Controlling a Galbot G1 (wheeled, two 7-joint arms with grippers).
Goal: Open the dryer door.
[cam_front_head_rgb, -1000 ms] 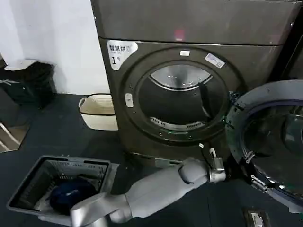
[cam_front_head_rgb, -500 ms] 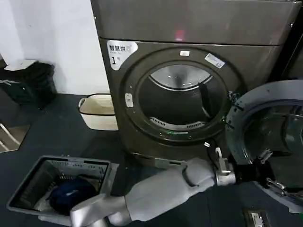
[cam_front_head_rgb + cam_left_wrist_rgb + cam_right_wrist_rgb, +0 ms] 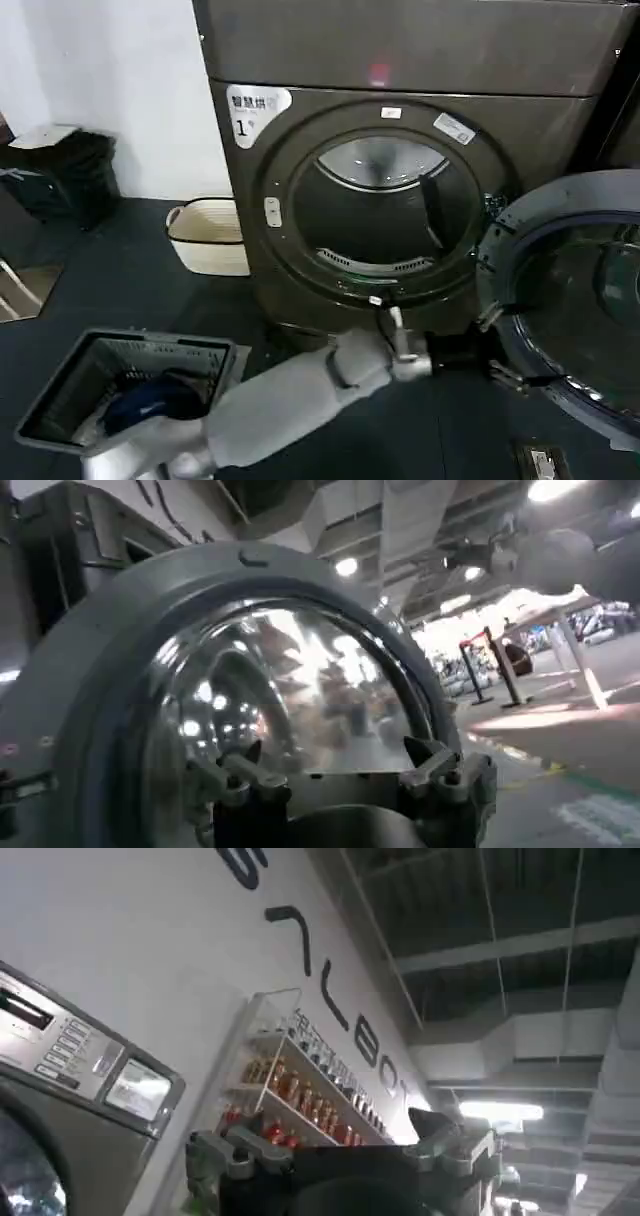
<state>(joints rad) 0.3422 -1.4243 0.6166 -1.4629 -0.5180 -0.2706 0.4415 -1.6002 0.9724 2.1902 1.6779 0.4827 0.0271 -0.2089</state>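
The dryer (image 3: 400, 60) stands with its drum opening (image 3: 380, 215) uncovered. The dryer door (image 3: 585, 195) is swung wide to the right, its grey inner side and domed glass facing me. My left arm reaches across from the lower left, and the left gripper (image 3: 500, 350) is open at the door's lower left rim. In the left wrist view the dryer door (image 3: 120, 650) is very close, and the left gripper (image 3: 335, 770) has its fingers spread before the glass with nothing held. The right gripper (image 3: 340, 1148) is open and empty, pointing up at a wall and ceiling.
A cream tub (image 3: 210, 235) sits on the floor left of the dryer. A grey laundry basket (image 3: 60, 395) with dark blue clothing is at the lower left. A black bin (image 3: 60, 170) stands by the wall. Another machine's control panel (image 3: 70, 1063) appears in the right wrist view.
My left arm has drawn back to the left. Its gripper has moved from over the door's inner face to the door's lower left rim. The door has stayed open.
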